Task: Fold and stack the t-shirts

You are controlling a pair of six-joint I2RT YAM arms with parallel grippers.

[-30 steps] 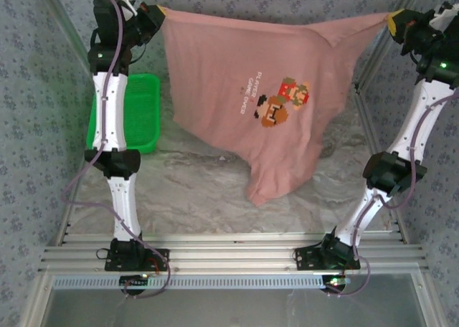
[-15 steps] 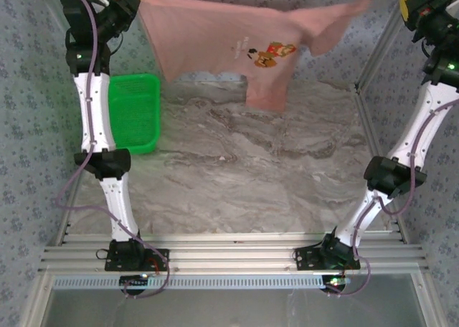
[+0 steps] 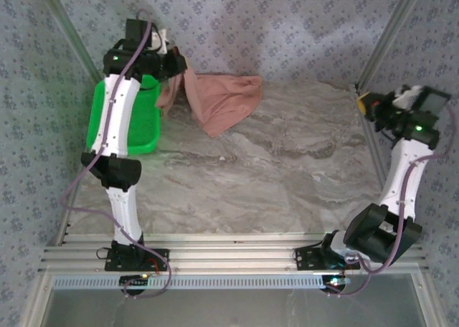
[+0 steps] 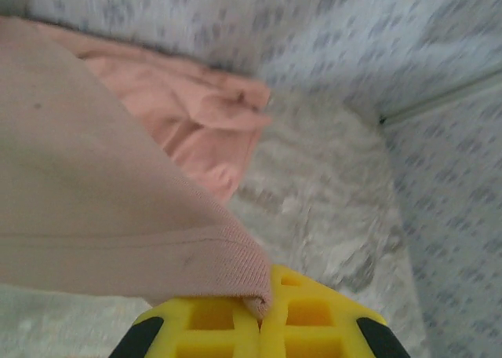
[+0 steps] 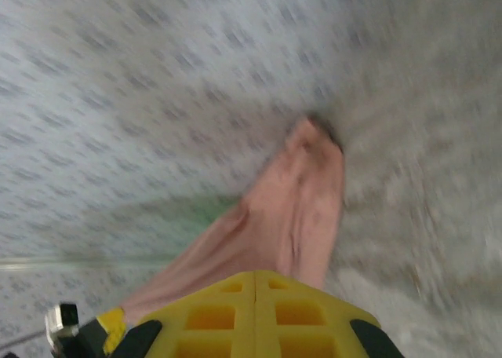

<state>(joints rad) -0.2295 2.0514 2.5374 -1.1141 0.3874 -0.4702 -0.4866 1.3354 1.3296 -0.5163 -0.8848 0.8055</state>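
Matt cloth t-shirt, smooth plastic basket

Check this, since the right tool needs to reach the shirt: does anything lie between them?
Nothing visible does. Bare table stretches from the right tool to the shirt, which is bunched at the far edge. The basket sits to the shirt's left, off that path.

- Left arm, left of frame: white links, black joints, a green light near its top.
- Right arm, right of frame: same colours and light.
- Purplish cables loop beside both.
- Left gripper and right gripper: yellow, square recesses, black corners.
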